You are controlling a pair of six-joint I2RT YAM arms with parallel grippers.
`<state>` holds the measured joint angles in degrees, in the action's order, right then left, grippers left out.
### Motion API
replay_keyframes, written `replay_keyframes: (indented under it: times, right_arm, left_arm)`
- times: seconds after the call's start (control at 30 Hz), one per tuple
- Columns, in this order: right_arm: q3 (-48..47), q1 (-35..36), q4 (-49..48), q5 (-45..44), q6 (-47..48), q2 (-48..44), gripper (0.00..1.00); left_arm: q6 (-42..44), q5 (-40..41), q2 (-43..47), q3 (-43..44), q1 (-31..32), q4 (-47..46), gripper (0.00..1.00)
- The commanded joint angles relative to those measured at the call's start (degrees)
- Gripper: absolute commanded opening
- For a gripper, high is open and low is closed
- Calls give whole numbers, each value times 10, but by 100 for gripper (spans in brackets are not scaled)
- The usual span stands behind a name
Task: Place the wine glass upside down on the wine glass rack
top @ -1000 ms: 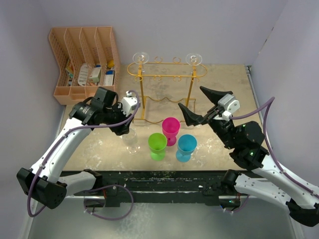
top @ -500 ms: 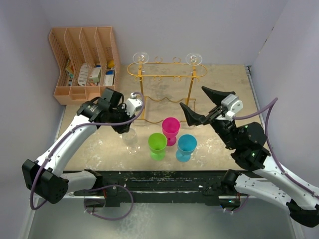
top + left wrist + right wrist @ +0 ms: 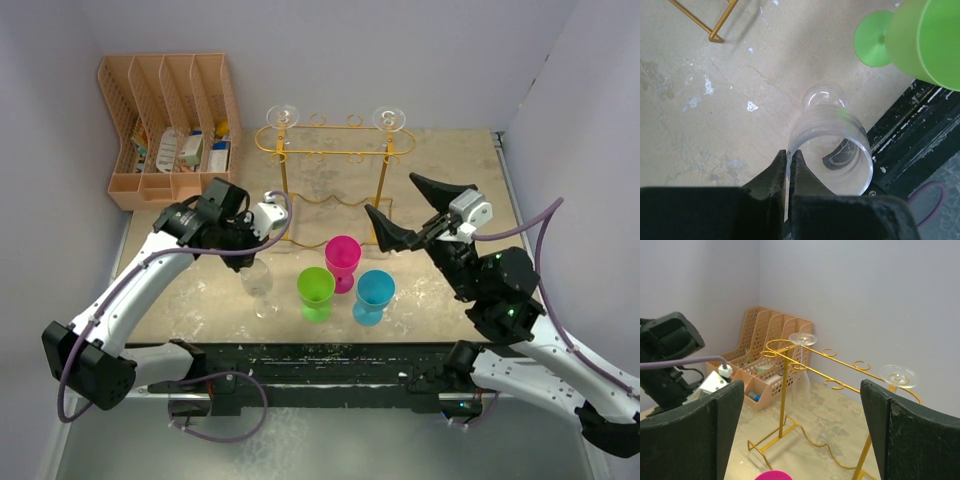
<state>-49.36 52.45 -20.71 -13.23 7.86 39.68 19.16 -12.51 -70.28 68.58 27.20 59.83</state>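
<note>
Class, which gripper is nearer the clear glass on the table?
Left. The left gripper grips the clear glass by its rim; the right gripper hangs open beyond the pink cup.

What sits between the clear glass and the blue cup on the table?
The green cup stands between the clear wine glass and the blue cup. The top view shows all three in a row near the table's front edge.

left gripper [image 3: 251, 261] on clear wine glass [image 3: 260, 290] rim | right gripper [image 3: 390, 196] spread wide (near pink goblet [image 3: 342, 258])
</note>
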Motion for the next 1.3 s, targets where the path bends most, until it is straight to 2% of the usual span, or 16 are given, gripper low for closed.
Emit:
replay_keyframes:
  times: [0.0, 0.1, 0.2, 0.4, 0.53, 0.6, 0.77, 0.9, 1.0, 1.03, 1.13, 1.17, 1.27]
  right_arm:
    - [-13, 0, -18, -37, -7, 2, 100]
    - [0, 0, -50, -101, -14, -11, 100]
    - [8, 0, -68, -133, -14, -18, 100]
    - [5, 0, -88, -248, -37, -5, 100]
    - [-1, 0, -93, -170, -94, -2, 100]
    - [-25, 0, -70, -149, -127, 15, 100]
    - [-55, -1, -48, -82, -185, 41, 100]
    - [-50, 0, -66, -35, -259, 49, 100]
    - [-73, 0, -69, -5, -289, 90, 100]
    - [-109, 0, -56, 17, -307, 112, 100]
    - [-169, 0, -41, 74, -351, 169, 100]
    - [-172, 0, -64, 112, -378, 183, 100]
    - [-171, -1, -158, 149, -441, 208, 98]
  left_arm:
    - [26, -3, 50, 77, 15, 66, 0]
    - [51, 29, 82, 123, 19, 102, 0]
    - [99, 22, 105, 188, 19, 156, 0]
    - [143, 39, 106, 410, 18, 223, 0]
    - [159, 49, 122, 517, 16, 185, 0]
    - [173, 44, 146, 525, 12, 126, 0]
    - [230, 10, 235, 391, -35, -133, 0]
    - [249, 2, 240, 362, -41, -234, 0]
    - [287, -41, 291, 233, -61, -437, 0]
    - [300, -67, 314, 188, -73, -491, 0]
    - [292, -130, 349, 82, -119, -655, 0]
    - [291, -147, 362, 45, -126, -708, 0]
    - [315, -189, 402, -83, -136, -881, 0]
